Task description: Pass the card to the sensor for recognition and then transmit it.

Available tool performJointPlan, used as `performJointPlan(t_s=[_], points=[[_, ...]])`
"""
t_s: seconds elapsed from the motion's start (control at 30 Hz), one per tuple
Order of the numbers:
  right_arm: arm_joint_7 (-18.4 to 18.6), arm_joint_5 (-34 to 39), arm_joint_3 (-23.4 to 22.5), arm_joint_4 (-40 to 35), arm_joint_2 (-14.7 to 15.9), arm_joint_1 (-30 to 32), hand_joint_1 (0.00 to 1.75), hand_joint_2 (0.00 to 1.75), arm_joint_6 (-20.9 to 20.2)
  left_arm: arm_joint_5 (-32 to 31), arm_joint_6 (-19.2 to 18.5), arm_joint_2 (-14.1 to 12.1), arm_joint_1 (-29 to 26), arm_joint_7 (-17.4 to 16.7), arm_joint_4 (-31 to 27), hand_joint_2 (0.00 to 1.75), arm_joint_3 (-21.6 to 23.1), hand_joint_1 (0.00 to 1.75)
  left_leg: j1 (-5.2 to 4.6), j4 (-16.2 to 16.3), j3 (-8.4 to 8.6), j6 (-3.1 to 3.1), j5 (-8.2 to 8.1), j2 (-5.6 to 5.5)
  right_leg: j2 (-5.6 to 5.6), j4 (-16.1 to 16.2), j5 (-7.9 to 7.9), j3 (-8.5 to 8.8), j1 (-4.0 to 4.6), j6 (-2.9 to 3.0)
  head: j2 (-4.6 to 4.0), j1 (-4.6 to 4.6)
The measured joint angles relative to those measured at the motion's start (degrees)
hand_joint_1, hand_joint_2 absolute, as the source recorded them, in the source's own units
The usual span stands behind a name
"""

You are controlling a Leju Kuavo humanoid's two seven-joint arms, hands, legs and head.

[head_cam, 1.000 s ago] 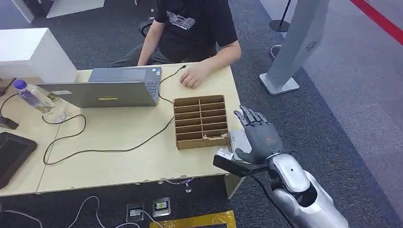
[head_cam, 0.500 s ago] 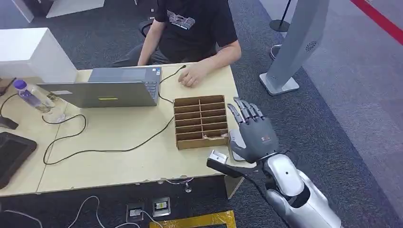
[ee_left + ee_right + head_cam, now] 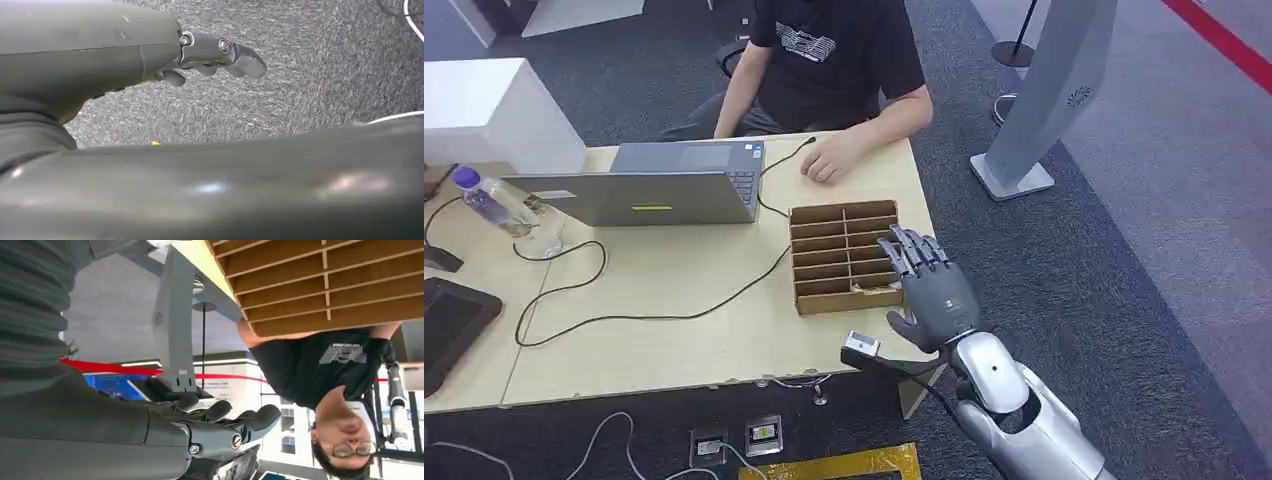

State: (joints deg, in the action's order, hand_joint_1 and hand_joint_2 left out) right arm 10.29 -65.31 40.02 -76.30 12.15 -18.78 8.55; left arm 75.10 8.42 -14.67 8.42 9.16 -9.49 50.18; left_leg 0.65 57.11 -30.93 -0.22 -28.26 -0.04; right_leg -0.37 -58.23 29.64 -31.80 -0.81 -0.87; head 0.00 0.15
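Tablet (image 3: 449, 325): dark, at the table's (image 3: 674, 330) left edge.
Bottle (image 3: 486, 201): clear with a purple cap, standing beside the laptop (image 3: 649, 185).
Cable (image 3: 654, 300): black, trailing across the tabletop from the laptop.
Person (image 3: 834, 60): seated behind the table in a black shirt, one hand resting on the wood.
Box (image 3: 846, 256): brown, divided into slots — the card may be the pale scrap in its near slots, but I cannot tell.
Right hand (image 3: 929, 285): hovers at the box's right edge, fingers spread, holding nothing.
Left hand (image 3: 220, 52): over grey carpet, fingers slightly curled — nothing in it.
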Motion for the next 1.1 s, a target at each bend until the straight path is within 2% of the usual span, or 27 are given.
performJointPlan(t_s=[0.13, 0.27, 0.37, 0.6, 0.8, 1.1], points=[[-1.14, 0.00, 0.37, 2.60, -1.18, -0.19, 0.00, 1.75, 1.18, 0.13, 0.07, 0.00, 0.01, 0.00, 0.00, 0.00, 0.00, 0.00, 0.00, 0.00, 0.00, 0.00, 0.00, 0.00, 0.02, 0.00, 0.00, 0.00, 0.00, 0.00, 0.00, 0.02], [-5.77, 1.03, 1.11, 7.36, -2.10, -1.93, 0.00, 1.75, 4.02, 0.50, 0.37, 0.00, 0.01, 0.00, 0.00, 0.00, 0.00, 0.00, 0.00, 0.00, 0.01, 0.00, 0.00, 0.00, 0.02, 0.00, 0.00, 0.00, 0.00, 0.00, 0.00, 0.02], [-7.56, 0.33, 1.46, 10.97, -2.86, -3.53, 0.00, 1.75, 5.77, 0.57, 0.61, 0.02, 0.01, 0.00, 0.00, 0.00, 0.00, 0.00, 0.00, 0.00, 0.02, -0.01, 0.02, 0.00, 0.01, 0.00, -0.01, 0.01, 0.00, 0.00, 0.00, 0.02], [-8.41, -1.40, 2.14, 16.57, -5.09, -5.26, 0.00, 1.75, 7.36, 0.57, 0.59, 0.02, 0.01, 0.18, 0.00, 0.00, 0.00, 0.00, 0.00, 0.00, 0.01, -0.01, 0.01, 0.01, 0.03, -0.02, 0.00, -0.01, 0.00, 0.00, 0.00, 0.02], [-9.11, -2.54, 2.56, 21.78, -7.23, -6.60, 0.00, 1.75, 10.53, 0.57, 0.50, 0.00, 0.02, 0.22, 0.00, 0.00, 0.00, 0.00, 0.00, 0.00, 0.02, -0.01, 0.01, 0.01, 0.03, -0.01, 0.00, -0.01, 0.01, 0.00, 0.00, 0.02], [-8.77, -3.01, 2.60, 26.89, -8.37, -7.10, 0.00, 1.75, 12.72, 0.57, 0.50, 0.00, -0.01, 0.22, 0.00, 0.00, 0.02, 0.00, 0.00, 0.00, 0.01, -0.01, 0.01, 0.00, 0.01, -0.01, 0.00, -0.01, 0.00, 0.00, 0.00, 0.02]])
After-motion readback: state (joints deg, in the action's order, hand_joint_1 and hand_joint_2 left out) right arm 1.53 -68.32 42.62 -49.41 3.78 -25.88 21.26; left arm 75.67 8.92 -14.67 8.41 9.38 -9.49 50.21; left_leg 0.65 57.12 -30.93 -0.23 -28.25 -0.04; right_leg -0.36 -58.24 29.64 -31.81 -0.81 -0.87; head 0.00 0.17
